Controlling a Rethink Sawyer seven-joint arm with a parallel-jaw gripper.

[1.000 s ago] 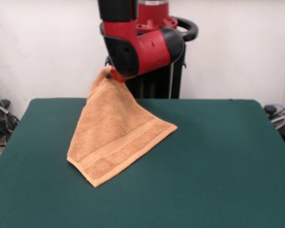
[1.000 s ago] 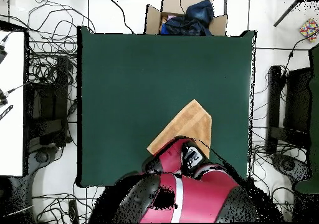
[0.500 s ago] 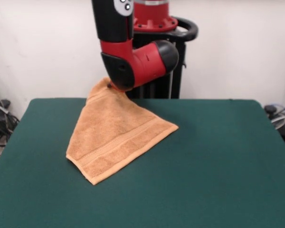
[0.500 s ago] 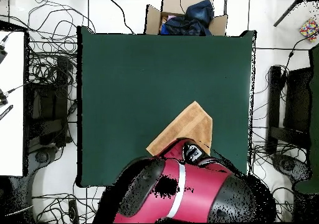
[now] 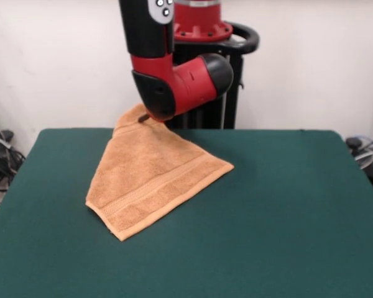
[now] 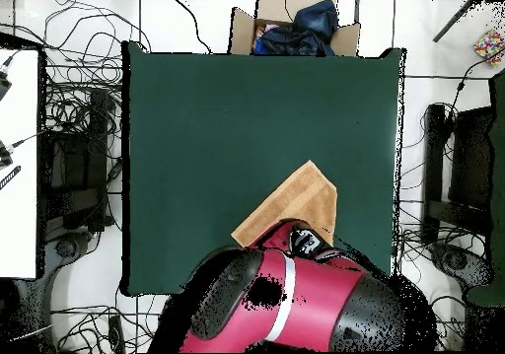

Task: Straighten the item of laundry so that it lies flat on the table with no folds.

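Front view, near to far: the orange-tan terry towel [image 5: 150,181] drapes in a kite shape on the dark green felt table [image 5: 286,217], its banded lower edge resting flat; its far corner rises to the gripper [image 5: 144,115], a fingertip visible under the red wrist, grip state impossible to tell.

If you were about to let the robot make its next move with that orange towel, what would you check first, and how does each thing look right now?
1. Towel lying flat: not ok, one corner is lifted up at the arm.
2. Lower corners resting on the table: ok.
3. Gripper's hold on the raised corner: cannot tell, the arm hides most of it.
4. Green surface bare in front of the towel for spreading: ok.
5. Towel inside the table's edges: ok in the overhead view.
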